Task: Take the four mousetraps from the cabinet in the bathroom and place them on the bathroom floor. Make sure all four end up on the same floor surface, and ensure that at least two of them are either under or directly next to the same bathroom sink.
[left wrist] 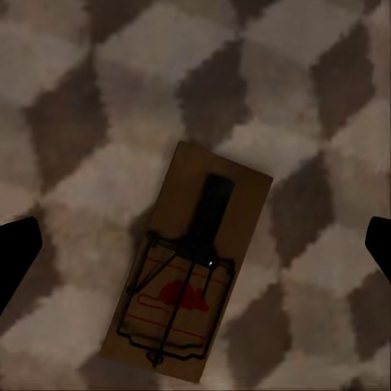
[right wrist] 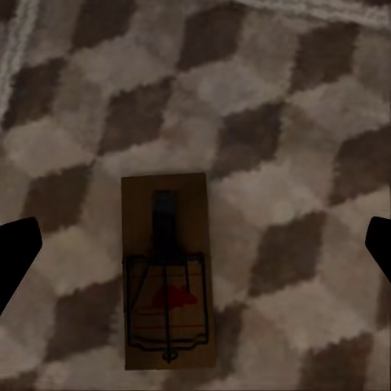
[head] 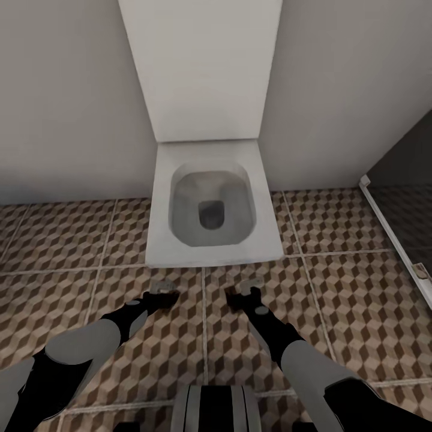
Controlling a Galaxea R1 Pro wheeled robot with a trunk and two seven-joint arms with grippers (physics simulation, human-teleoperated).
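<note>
From the head view, both arms reach down toward the bathroom floor (head: 336, 282) just in front of a white toilet (head: 211, 204). The left gripper (head: 161, 293) and the right gripper (head: 245, 293) hang low over the cube-patterned tiles, near each other. A shower edge (head: 393, 234) runs along the right side. Something small and pale sits at each gripper's tip, too small here to make out.

The left wrist view clears that up: one mousetrap (left wrist: 189, 262) lies flat on the tiles, tilted a little, with its red mark and wire showing. The dark fingers (left wrist: 16, 252) stand wide at the picture's edges, well apart from the board, holding nothing.

The right wrist view shows a second mousetrap (right wrist: 167, 273) flat on the floor, likewise free between wide-spread fingers (right wrist: 18, 248).

So I'd judge two traps are down on the tiles. But they lie by the toilet, and I see no sink here, so that condition looks unmet, and two more remain to fetch from the cabinet.
</note>
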